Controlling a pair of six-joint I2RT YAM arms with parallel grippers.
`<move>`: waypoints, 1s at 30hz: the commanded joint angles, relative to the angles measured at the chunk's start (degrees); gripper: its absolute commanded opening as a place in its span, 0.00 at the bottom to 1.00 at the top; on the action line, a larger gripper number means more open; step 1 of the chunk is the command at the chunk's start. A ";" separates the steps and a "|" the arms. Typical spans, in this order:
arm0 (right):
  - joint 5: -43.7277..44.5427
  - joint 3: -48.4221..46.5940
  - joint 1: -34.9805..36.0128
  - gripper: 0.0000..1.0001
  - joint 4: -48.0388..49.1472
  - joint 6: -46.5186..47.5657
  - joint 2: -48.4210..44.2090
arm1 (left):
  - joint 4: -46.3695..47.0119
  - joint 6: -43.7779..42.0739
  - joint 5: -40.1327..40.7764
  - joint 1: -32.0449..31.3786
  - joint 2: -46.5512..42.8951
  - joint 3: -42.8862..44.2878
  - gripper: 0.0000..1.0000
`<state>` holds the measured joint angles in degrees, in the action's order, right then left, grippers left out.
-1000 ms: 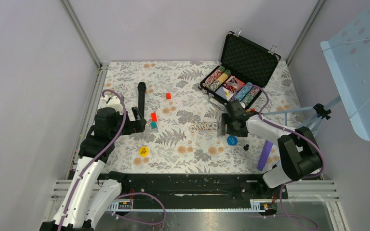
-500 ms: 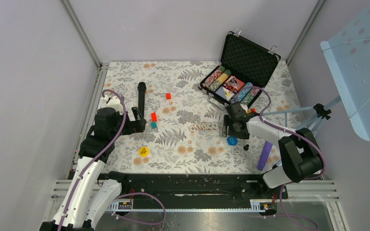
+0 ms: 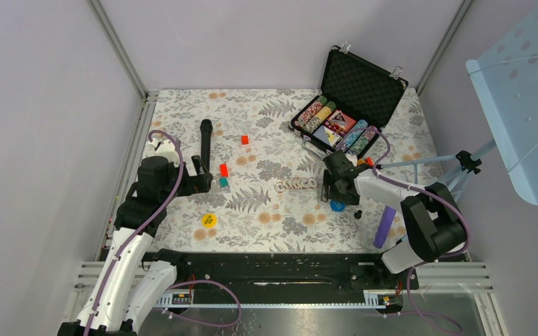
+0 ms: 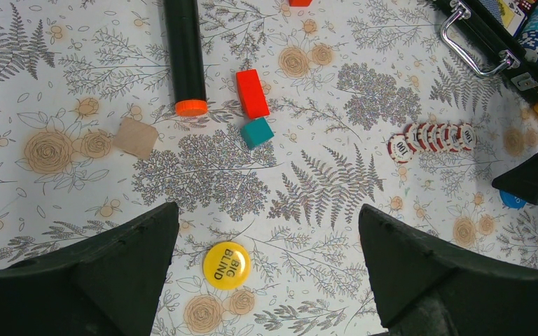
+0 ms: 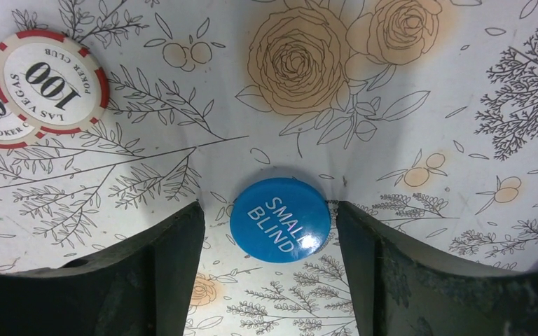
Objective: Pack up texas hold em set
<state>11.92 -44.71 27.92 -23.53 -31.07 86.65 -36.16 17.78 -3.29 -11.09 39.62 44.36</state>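
The open briefcase sits at the table's far right, its long axis slanting from far-left to near-right, handle toward the arms. The right gripper, spread, brackets the blue button. The left gripper gapes wide. Floral tablecloth, pale lilac walls.

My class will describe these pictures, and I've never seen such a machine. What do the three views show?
Two robot arms stand at a table's near edge. One picture looks down from above; the other two come from a camera on each wrist. On the table lie an open case, a row of chips, a yellow button, a microphone, a red block and a teal block. The left gripper is open and empty. The right gripper, also open, straddles a blue button without gripping it.
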 commanded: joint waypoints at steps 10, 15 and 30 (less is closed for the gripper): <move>1.80 -0.51 3.75 0.71 -1.37 -4.62 4.64 | 2.04 -0.64 -1.20 -0.14 0.20 -0.25 0.99; 2.01 -0.47 4.10 0.68 -1.62 -5.07 5.35 | 2.11 -0.64 -1.19 -0.16 0.20 -0.33 0.99; 2.85 0.85 5.57 0.67 -4.41 -7.73 4.25 | 2.04 -0.64 -1.19 -0.15 0.15 -0.32 0.99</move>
<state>15.99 -46.33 32.36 -23.73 -36.03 89.10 -36.18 17.78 -3.31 -11.09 39.90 44.36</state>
